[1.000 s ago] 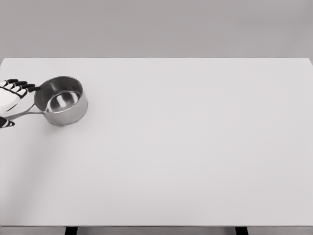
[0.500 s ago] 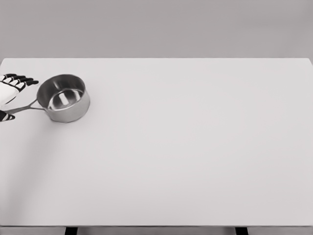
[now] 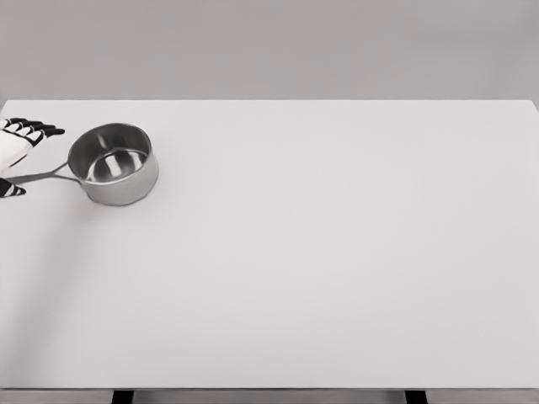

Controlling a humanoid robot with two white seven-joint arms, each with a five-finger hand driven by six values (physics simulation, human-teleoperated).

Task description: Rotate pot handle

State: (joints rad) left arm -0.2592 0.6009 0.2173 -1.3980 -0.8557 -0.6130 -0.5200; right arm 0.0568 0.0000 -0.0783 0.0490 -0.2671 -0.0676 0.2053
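Observation:
A shiny steel pot (image 3: 114, 164) stands on the white table (image 3: 320, 252) at the far left. Its thin handle (image 3: 42, 176) points left, toward the picture's edge. My left hand (image 3: 18, 158) shows only partly at that edge. Its black-tipped fingers (image 3: 34, 129) stretch out above the handle and its thumb (image 3: 12, 191) lies just below the handle's end. The fingers are spread, not curled around the handle. The right arm does not show.
The table's far edge runs just behind the pot, and its left edge is close to my hand. Two dark table legs (image 3: 123, 396) show below the front edge.
My left hand has moved away from me along the left edge. The handle's end went with it, and the pot body shifted slightly right and farther back.

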